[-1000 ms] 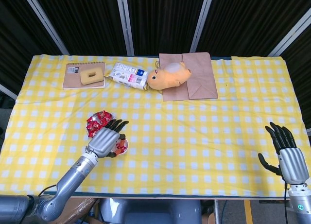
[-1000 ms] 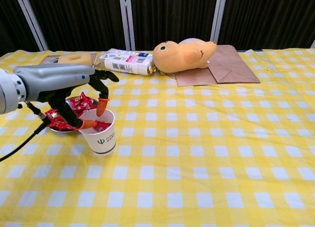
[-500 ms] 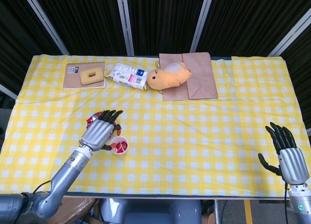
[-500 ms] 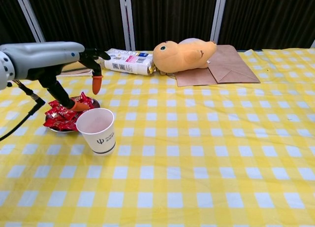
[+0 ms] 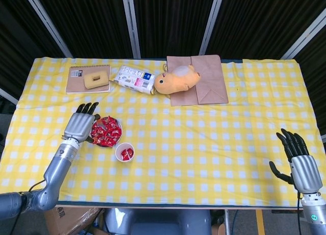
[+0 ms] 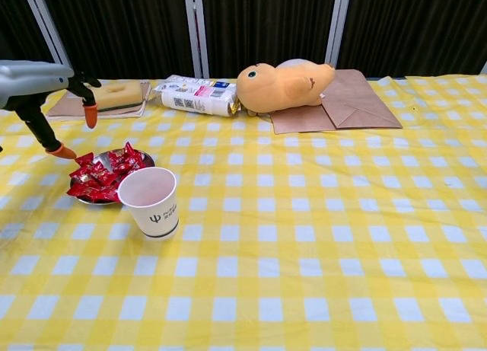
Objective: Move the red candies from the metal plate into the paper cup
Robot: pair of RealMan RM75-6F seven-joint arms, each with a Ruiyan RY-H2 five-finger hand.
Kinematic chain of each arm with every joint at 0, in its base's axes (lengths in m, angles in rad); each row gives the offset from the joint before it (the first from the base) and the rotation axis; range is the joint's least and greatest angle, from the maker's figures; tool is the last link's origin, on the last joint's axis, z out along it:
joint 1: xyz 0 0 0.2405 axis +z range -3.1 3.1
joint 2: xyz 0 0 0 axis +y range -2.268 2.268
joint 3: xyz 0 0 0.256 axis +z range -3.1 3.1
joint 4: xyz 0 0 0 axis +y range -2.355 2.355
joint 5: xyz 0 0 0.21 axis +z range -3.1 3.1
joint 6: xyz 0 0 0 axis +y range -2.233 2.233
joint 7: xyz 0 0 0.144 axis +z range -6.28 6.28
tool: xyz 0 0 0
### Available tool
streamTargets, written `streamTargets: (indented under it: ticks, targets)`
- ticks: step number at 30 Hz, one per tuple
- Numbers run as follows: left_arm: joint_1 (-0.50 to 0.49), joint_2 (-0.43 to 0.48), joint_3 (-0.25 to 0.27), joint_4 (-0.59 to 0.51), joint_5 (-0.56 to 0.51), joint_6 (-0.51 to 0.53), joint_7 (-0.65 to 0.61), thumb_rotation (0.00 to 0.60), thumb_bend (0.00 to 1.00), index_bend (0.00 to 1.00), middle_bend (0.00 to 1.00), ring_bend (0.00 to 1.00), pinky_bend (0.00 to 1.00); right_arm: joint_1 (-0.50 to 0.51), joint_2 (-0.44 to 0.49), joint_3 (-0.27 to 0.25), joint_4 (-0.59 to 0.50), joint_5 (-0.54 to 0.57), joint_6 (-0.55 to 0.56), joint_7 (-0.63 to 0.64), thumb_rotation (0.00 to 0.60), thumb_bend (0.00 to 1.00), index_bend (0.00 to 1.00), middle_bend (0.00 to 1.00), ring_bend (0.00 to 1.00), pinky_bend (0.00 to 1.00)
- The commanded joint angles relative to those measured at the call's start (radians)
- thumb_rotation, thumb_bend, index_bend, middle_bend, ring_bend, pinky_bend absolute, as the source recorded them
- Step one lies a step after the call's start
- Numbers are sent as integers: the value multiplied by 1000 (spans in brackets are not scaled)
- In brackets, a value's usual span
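Note:
Several red candies (image 5: 105,132) (image 6: 102,176) lie heaped on the metal plate (image 5: 118,125) (image 6: 141,157) at the table's left. The white paper cup (image 5: 125,152) (image 6: 153,203) stands just in front and to the right of the plate, with red candy showing inside it in the head view. My left hand (image 5: 80,124) (image 6: 39,88) hovers at the plate's left side with its fingers spread and nothing in them. My right hand (image 5: 300,162) is held open at the table's front right corner, far from the plate; the chest view does not show it.
Along the back lie a notebook with a yellow sponge (image 5: 94,79) (image 6: 116,94), a white packet (image 5: 134,79) (image 6: 195,97), an orange plush toy (image 5: 175,80) (image 6: 283,85) and a brown paper bag (image 5: 204,85) (image 6: 353,100). The yellow checked cloth (image 5: 214,143) covers the whole table.
My left hand has pulled back from over the cup, past the plate, to the plate's left side. The right hand has barely moved.

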Motion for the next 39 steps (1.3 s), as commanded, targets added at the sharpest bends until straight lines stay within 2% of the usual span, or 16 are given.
streamTargets:
  ticks: [1, 9, 15, 21, 39]
  targets:
    - [-32, -62, -5, 91, -55, -37, 28, 600, 197, 406, 0, 0, 0, 1, -1, 0, 1, 1, -2, 0, 600, 423, 0, 0, 0, 0]
    - [-80, -176, -12, 261, -119, -94, 59, 600, 197, 402, 0, 0, 0, 2, 1, 2, 0, 9, -8, 6, 600, 424, 0, 0, 0, 0]
    - [-109, -235, -19, 338, -151, -126, 77, 600, 198, 401, 0, 0, 0, 4, 3, 2, -2, 11, -12, 12, 600, 424, 0, 0, 0, 0]
    - [-128, -268, -19, 381, -166, -145, 93, 600, 257, 401, 0, 0, 0, 4, 4, 3, -2, 13, -13, 18, 600, 424, 0, 0, 0, 0]
    - [-136, -309, -13, 432, -175, -163, 92, 600, 326, 483, 0, 0, 0, 3, 5, 3, -3, 13, -12, 25, 600, 424, 0, 0, 0, 0]
